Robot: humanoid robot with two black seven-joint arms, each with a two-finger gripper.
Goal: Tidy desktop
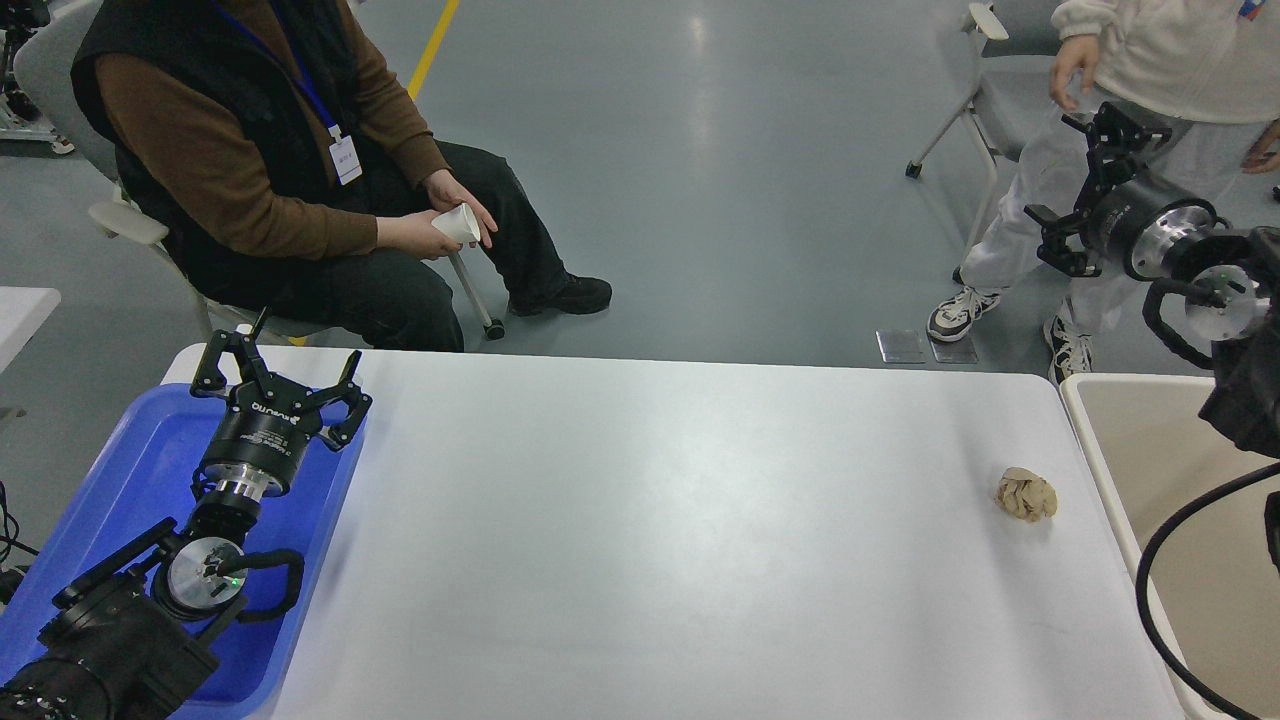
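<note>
The white desktop fills the middle of the head view. A crumpled beige paper ball lies on it near the right edge. My left gripper is open and empty, held above the far end of the blue tray at the left. My right gripper is open and empty, raised high beyond the table's far right corner, well above and behind the paper ball.
A beige bin stands at the table's right edge. A seated person holding a white paper cup is behind the table's far left. Another person stands at the far right, close to my right gripper.
</note>
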